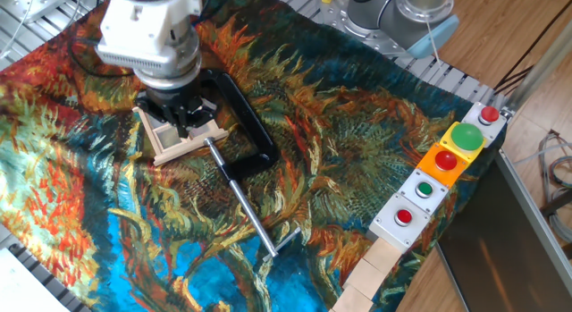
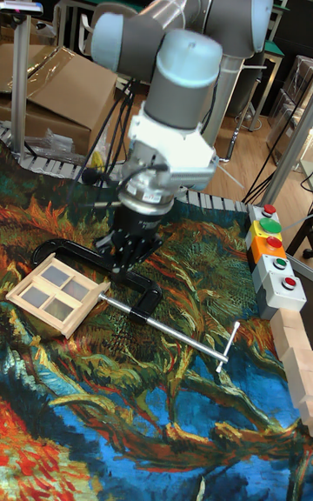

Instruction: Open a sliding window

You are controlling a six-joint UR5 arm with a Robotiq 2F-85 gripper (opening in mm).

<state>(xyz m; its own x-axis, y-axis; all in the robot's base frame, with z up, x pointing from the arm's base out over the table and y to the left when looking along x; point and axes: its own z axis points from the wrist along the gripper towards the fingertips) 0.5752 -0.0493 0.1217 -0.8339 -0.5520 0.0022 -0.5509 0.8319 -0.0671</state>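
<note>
The sliding window (image 1: 172,139) is a small pale wooden frame with crossbars and grey panes, lying flat on the patterned cloth at the upper left. In the tall fixed view the window (image 2: 56,291) shows all its panes. My gripper (image 1: 184,121) hangs straight down over the window's far right edge, and its fingertips look drawn together. In the tall fixed view the gripper (image 2: 121,270) tapers to a point between the window's corner and the black clamp. Nothing shows between the fingers, and they are well clear above the frame.
A black C-clamp (image 1: 243,124) with a long steel rod (image 1: 247,207) lies right beside the window. A row of button boxes (image 1: 445,164) and wooden blocks (image 1: 375,267) line the right edge. The arm's base (image 1: 393,12) stands at the back.
</note>
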